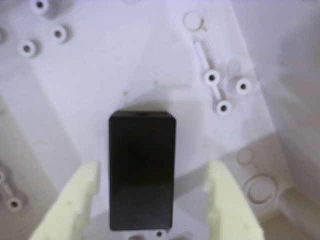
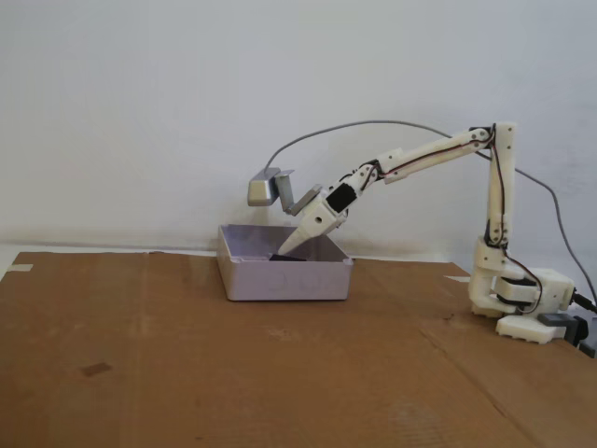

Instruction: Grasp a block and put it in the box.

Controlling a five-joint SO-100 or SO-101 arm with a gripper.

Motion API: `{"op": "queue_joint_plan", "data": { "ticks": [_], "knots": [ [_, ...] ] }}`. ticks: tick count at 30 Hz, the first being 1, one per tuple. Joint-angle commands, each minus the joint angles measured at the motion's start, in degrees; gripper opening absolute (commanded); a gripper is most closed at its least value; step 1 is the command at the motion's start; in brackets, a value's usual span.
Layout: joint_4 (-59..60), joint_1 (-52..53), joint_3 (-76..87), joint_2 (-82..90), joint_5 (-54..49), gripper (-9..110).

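Note:
The black block point(image 1: 142, 165) lies flat on the pale lavender floor of the box point(image 1: 100, 80) in the wrist view. My gripper point(image 1: 154, 172) is open, one cream finger point(image 1: 80, 200) on each side of the block, with a clear gap between each finger and it. In the fixed view the gripper point(image 2: 281, 253) reaches down into the box point(image 2: 284, 280) from the right. The near wall hides most of the block there.
The box stands on a brown cardboard sheet point(image 2: 233, 373). A grey camera module point(image 2: 264, 189) rides above the box on my wrist. My arm's base point(image 2: 513, 299) sits at the right. Small moulded posts point(image 1: 223, 106) stud the box floor.

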Motion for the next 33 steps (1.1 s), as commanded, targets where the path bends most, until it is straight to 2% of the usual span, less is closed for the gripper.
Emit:
{"op": "queue_joint_plan", "data": {
  "ticks": [1, 4, 10, 33],
  "knots": [
    [-3.3, -1.4, -2.5, 6.9, -0.5, 24],
    [-3.3, -2.5, -3.4, 6.9, -0.5, 21],
    [-3.3, -2.7, -6.5, 6.9, -0.5, -1],
    [-2.5, -9.4, -17.1, 6.9, -0.6, 0]
  ]
}}
